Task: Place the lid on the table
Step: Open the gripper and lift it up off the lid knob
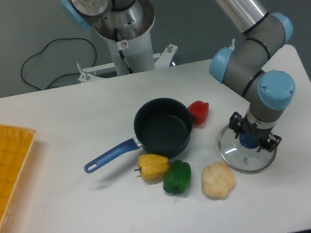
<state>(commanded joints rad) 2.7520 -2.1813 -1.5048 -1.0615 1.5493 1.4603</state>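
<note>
The lid [248, 158], clear glass with a metal rim and a blue knob, sits low over the white table [89, 218] at the right, beside the bread roll. My gripper [253, 136] points down onto it, its black fingers either side of the blue knob and open around it. I cannot tell whether the rim touches the tabletop.
A dark saucepan [163, 128] with a blue handle stands mid-table. A red pepper [199, 111] lies to the right of it, with a yellow pepper [152, 166] and a green pepper [177, 177] in front. The bread roll is next to the lid. A yellow gridded tray [1, 173] lies at the left edge.
</note>
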